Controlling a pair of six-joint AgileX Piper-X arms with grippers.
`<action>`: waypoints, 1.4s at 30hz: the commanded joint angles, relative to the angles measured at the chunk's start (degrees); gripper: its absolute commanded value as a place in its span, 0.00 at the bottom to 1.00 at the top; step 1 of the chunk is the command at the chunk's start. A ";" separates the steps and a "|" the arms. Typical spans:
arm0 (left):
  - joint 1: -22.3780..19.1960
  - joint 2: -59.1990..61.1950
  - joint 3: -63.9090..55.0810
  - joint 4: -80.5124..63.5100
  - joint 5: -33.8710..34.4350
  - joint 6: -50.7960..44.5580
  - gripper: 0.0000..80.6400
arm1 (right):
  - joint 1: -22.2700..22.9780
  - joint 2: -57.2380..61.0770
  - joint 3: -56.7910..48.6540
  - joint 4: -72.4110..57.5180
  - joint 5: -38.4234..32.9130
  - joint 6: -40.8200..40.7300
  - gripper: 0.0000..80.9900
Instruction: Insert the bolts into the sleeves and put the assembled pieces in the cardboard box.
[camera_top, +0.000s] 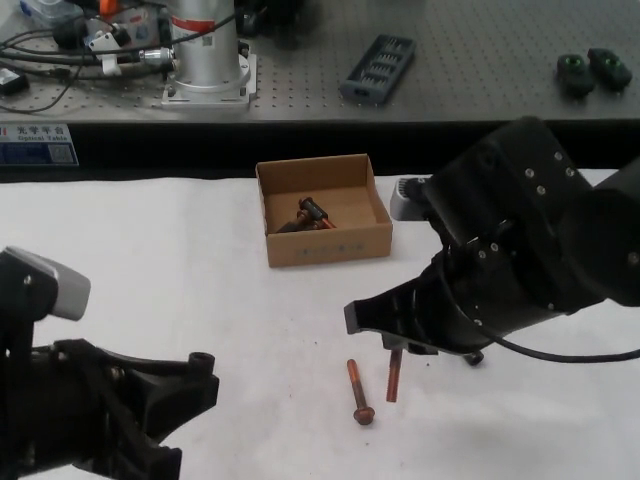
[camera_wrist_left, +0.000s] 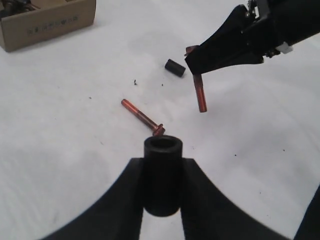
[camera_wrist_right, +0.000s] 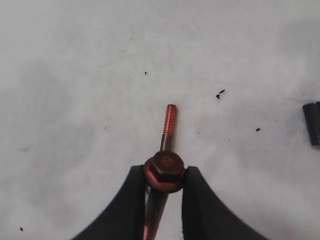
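Gripping an upright black cylindrical sleeve (camera_wrist_left: 162, 150) between closed fingers, the left hand (camera_wrist_left: 162, 175) sits nearest, over the white-covered worktop (camera_top: 150, 260). Just beyond, a loose copper-coloured bolt (camera_wrist_left: 142, 117) lies flat. The right hand (camera_wrist_right: 164, 175) pinches a second copper bolt (camera_wrist_right: 169, 117) by its hexagonal head, shank hanging down, near another black sleeve (camera_wrist_left: 175, 67) lying on its side. Farther back stands the open cardboard box (camera_top: 330, 248), assembled pieces (camera_top: 310, 212) inside. Behind runs a perforated grey metal table (camera_top: 480, 60) carrying a silvery cylinder (camera_top: 205, 45), cables (camera_top: 60, 45) and a dark ridged tray (camera_top: 378, 68).
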 joint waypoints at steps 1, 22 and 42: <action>0.08 2.08 3.75 -11.86 0.54 -1.56 0.16 | 0.12 -1.63 -0.27 -1.29 -1.28 -2.24 0.03; -9.32 24.19 6.75 -39.41 -0.02 -12.50 0.16 | 0.39 -12.59 -0.27 -8.38 -11.95 -8.90 0.03; -9.79 24.64 6.63 -48.77 5.61 -12.73 0.16 | 0.39 -13.06 1.35 -6.41 -18.22 -12.83 0.03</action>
